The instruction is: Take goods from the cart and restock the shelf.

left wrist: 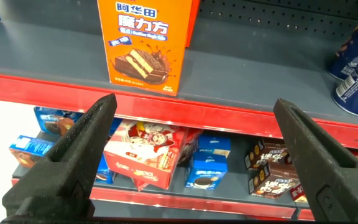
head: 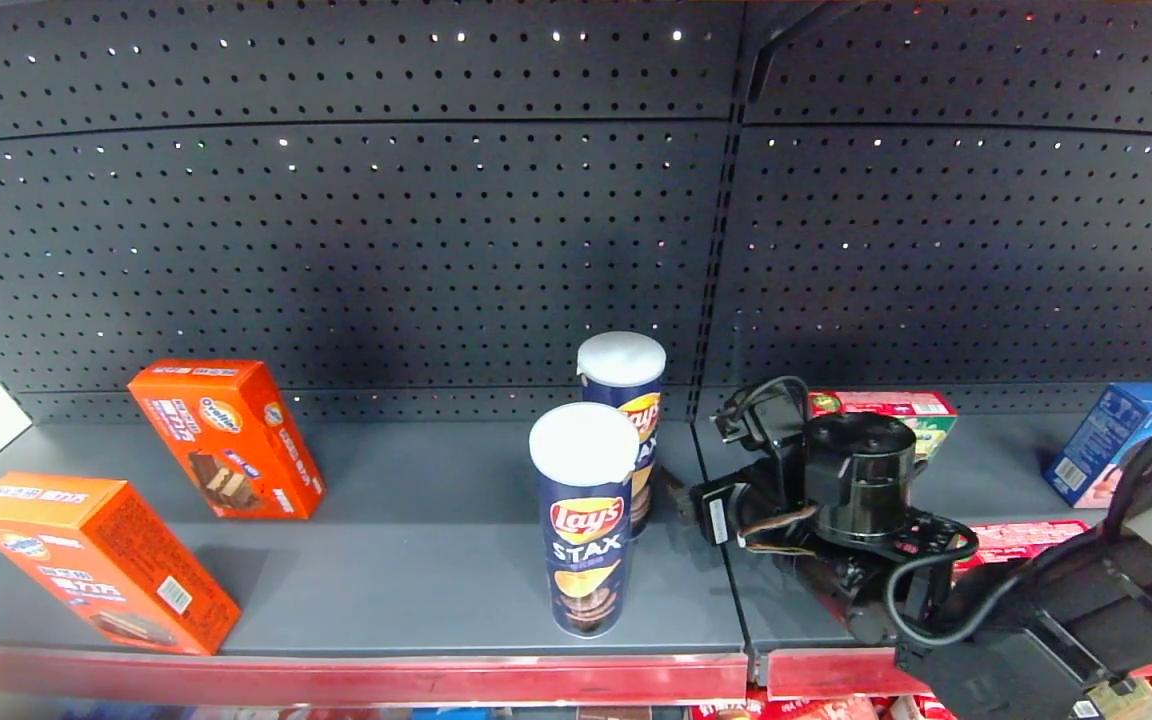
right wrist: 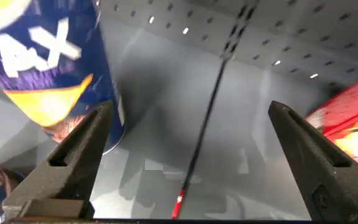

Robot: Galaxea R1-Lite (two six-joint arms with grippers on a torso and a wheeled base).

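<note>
Right hand [right wrist: 190, 165] (fingers [right wrist: 73, 158] spread, empty) beside a chip can [right wrist: 45, 68]

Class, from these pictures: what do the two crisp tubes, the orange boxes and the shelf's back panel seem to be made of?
Crisp tubes: probably printed cardboard, glossy wrap, with matte white lids, likely plastic. Orange boxes: thin printed card, sharp folded edges. Back panel: probably painted sheet metal, matte dark grey, with regular punched holes.
</note>
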